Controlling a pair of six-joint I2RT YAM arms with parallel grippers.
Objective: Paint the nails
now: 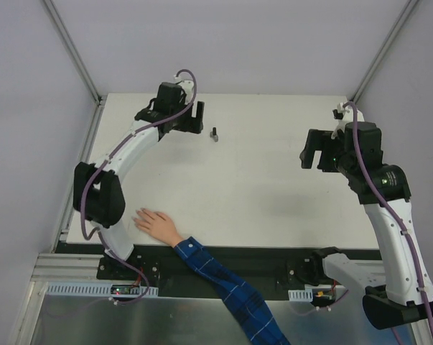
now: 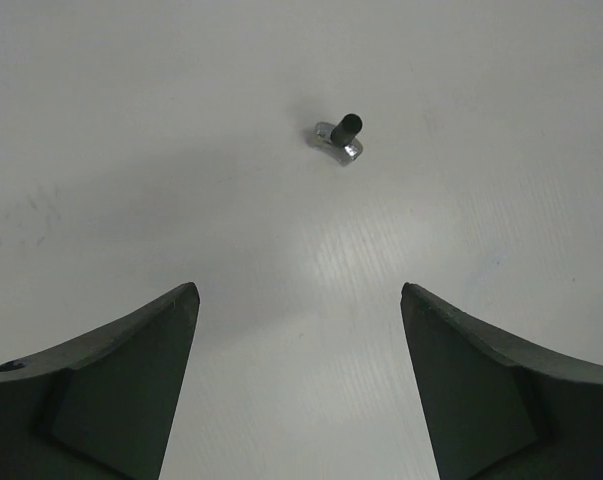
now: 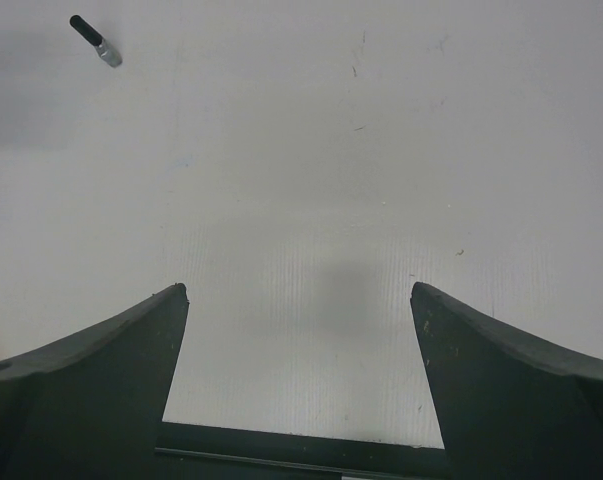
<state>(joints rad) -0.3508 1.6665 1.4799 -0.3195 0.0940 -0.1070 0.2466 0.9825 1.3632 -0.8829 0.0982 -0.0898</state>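
While the pale hand (image 1: 156, 222) lies flat by the near edge of the desk (image 1: 259, 187), toward its left corner, the nails (image 1: 139, 217) on its spread fingers are too small to see from above. The small dark bottle (image 1: 215, 134) stands near the far edge, just beside the left gripper (image 1: 197, 117). From the left wrist, this gripper is released and empty, the bottle (image 2: 341, 138) ahead. From the right wrist, the right gripper (image 3: 296, 290) is released too.
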